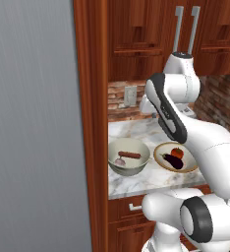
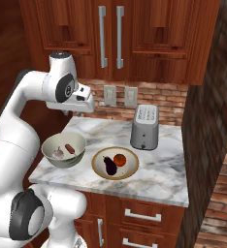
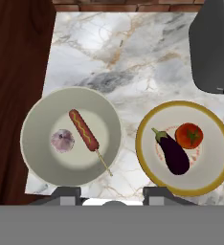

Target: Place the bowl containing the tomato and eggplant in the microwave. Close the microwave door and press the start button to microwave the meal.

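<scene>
The bowl (image 3: 214, 158), wide and shallow with a tan rim, rests on the marble counter and holds the red tomato (image 3: 189, 135) beside the dark purple eggplant (image 3: 173, 153). From the base cameras the bowl (image 1: 161, 147) (image 2: 98, 162) lies near the counter's front edge, with the tomato (image 2: 119, 159) and eggplant (image 2: 109, 165) inside. My gripper (image 3: 111, 196) hangs high above the counter, looking straight down between the two bowls. It is open, with nothing between its fingers. The microwave and its door are out of view.
A deeper pale bowl (image 3: 37, 139) (image 2: 62, 162) with a skewered sausage (image 3: 84, 129) and a garlic bulb (image 3: 62, 140) sits left of the tan bowl. A grey toaster (image 2: 144, 127) stands behind on the right. Wood cabinets hang above, and a tall grey panel (image 1: 33, 123) fills the left.
</scene>
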{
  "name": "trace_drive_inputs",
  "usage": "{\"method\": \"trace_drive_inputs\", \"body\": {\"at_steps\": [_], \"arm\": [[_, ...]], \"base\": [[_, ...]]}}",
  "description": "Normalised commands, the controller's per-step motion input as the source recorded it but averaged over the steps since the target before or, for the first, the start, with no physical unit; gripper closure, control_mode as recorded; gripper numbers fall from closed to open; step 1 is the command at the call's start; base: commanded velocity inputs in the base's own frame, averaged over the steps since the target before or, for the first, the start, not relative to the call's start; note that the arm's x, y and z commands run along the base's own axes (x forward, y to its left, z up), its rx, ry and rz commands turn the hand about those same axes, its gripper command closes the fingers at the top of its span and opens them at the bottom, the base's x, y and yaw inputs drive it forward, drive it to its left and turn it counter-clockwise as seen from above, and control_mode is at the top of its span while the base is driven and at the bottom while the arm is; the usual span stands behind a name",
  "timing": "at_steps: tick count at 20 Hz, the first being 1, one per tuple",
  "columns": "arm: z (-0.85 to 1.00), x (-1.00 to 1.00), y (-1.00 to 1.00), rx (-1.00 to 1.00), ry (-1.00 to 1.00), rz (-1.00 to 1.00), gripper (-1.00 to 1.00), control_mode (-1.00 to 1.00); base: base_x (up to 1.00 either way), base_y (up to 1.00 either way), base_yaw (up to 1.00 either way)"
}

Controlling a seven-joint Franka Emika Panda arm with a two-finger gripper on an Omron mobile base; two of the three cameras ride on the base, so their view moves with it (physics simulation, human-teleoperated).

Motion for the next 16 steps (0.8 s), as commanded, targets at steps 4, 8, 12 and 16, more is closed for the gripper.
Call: {"method": "trace_drive_inputs", "body": {"at_steps": [4, 8, 12, 16], "arm": [[-0.01, -0.11, -0.1, 0.0, 0.0, -0.05, -1.0, -1.0], [-0.11, -0.14, -0.41, 0.0, 0.0, -0.05, -1.0, -1.0], [-0.25, -0.1, -0.48, 0.01, 0.0, -0.02, -1.0, -1.0], [-0.44, -0.27, -0.52, 0.04, -0.07, -0.06, -1.0, -1.0]], "base": [[0.0, 0.0, 0.0], [0.0, 0.0, 0.0], [0.0, 0.0, 0.0], [0.0, 0.0, 0.0]]}}
